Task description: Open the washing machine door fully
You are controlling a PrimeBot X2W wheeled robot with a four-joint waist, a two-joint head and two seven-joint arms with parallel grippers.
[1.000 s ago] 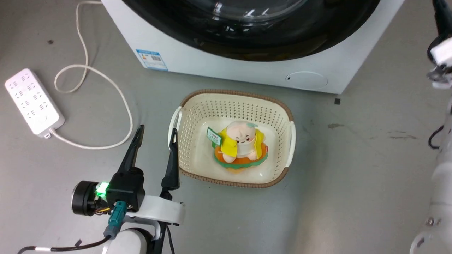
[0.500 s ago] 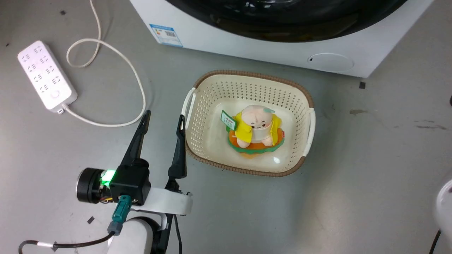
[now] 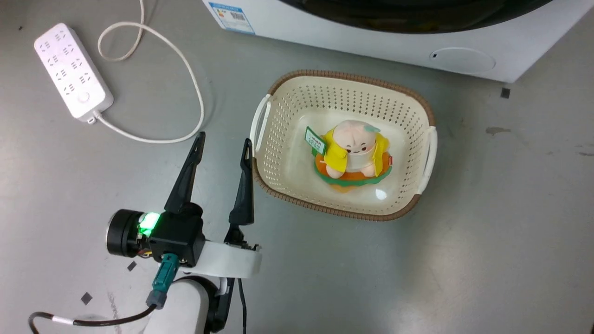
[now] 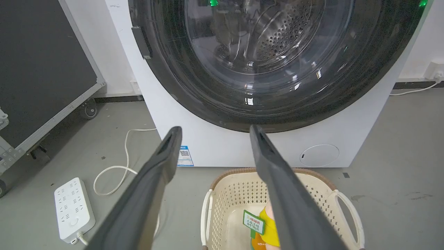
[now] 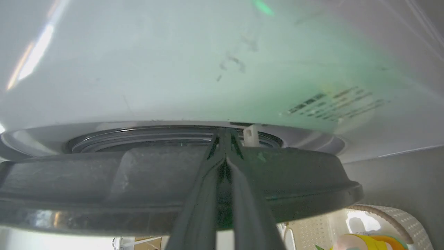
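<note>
The washing machine door (image 4: 277, 107) has a wide glossy black rim and a clear glass centre; in the left wrist view it looks flat against the white machine. Its black lower edge (image 3: 417, 16) crosses the top of the head view. The right wrist view shows the door rim (image 5: 104, 180) edge-on, standing slightly off the white front panel (image 5: 173, 69). My right gripper (image 5: 225, 132) is shut, its fingers lying over the rim with the tips at the gap behind it. My left gripper (image 3: 223, 138) hangs open and empty over the floor, left of the basket.
A cream perforated basket (image 3: 408, 106) holding a plush toy (image 3: 355, 150) stands on the grey floor before the machine. A white power strip (image 3: 72, 72) and its looped cable (image 3: 185, 69) lie to the left. A dark wheeled case (image 4: 41, 69) stands left of the machine.
The head camera has moved, so the whole picture slid up and to the right and the right forearm left it. My left gripper stays open beside the basket.
</note>
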